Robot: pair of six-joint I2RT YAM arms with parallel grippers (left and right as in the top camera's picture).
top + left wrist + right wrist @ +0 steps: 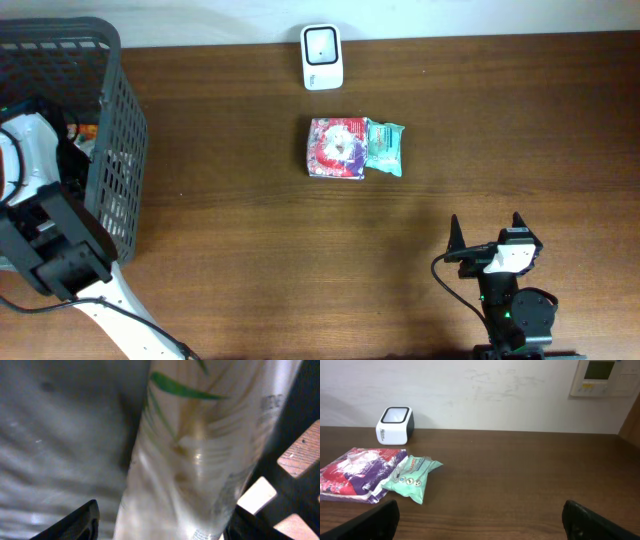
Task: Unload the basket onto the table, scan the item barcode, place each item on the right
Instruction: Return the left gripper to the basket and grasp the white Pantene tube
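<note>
At the tabletop's far left corner, inside the dark basket [120, 130], the left gripper [162, 525] stands spread either side of a pale leaf-printed plastic packet, with a gap showing beside one finger. Right gripper [486, 228] wide apart, empty, near front edge. White scanner [322, 57] at far edge centre; red packet [336, 148] and green packet [384, 146] touching mid-tabletop.

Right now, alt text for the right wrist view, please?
A red-and-purple packet and a mint-green packet lie side by side on a brown table, a white scanner behind them. The open right end effector frames the bottom corners.
</note>
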